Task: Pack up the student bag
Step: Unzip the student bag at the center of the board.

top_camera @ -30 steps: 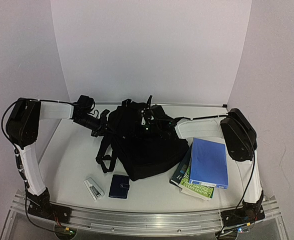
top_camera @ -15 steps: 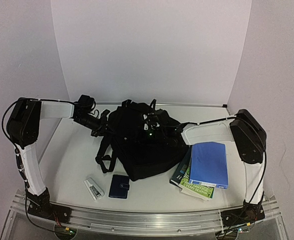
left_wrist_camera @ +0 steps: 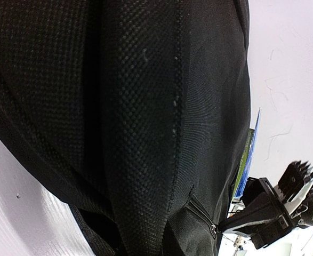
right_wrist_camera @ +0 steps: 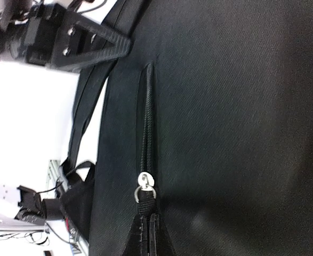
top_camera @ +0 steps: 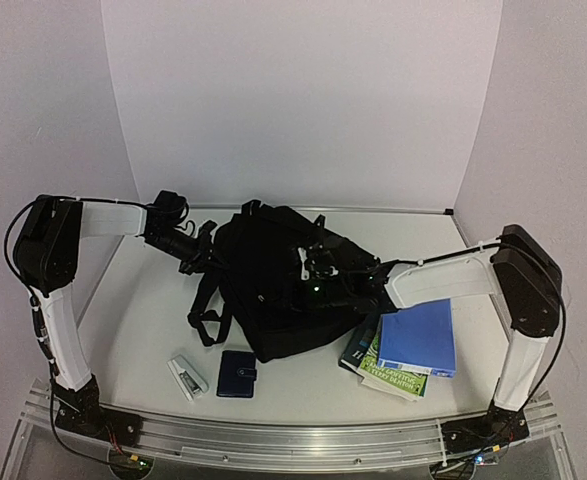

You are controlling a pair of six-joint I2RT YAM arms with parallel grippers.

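Observation:
The student bag (top_camera: 278, 300), a big black backpack, lies in the middle of the table. My left gripper (top_camera: 201, 258) is at its upper left edge, shut on the bag's fabric. That fabric fills the left wrist view (left_wrist_camera: 145, 106), hiding the fingers. My right gripper (top_camera: 318, 272) is over the bag's top face. In the right wrist view it (right_wrist_camera: 148, 237) is shut on the black webbing pull tab. The tab hangs from a silver zipper slider (right_wrist_camera: 146, 181). The zipper line above the slider is open.
A dark navy wallet (top_camera: 237, 374) and a small white object (top_camera: 186, 377) lie near the front edge. A blue book (top_camera: 416, 338) rests on a green one (top_camera: 373, 362) right of the bag. Loose straps (top_camera: 209, 310) trail off its left side. White walls enclose the table.
My right arm has swung forward and to the right, drawing its gripper with the zipper tab across the bag towards the front. The left arm has held still.

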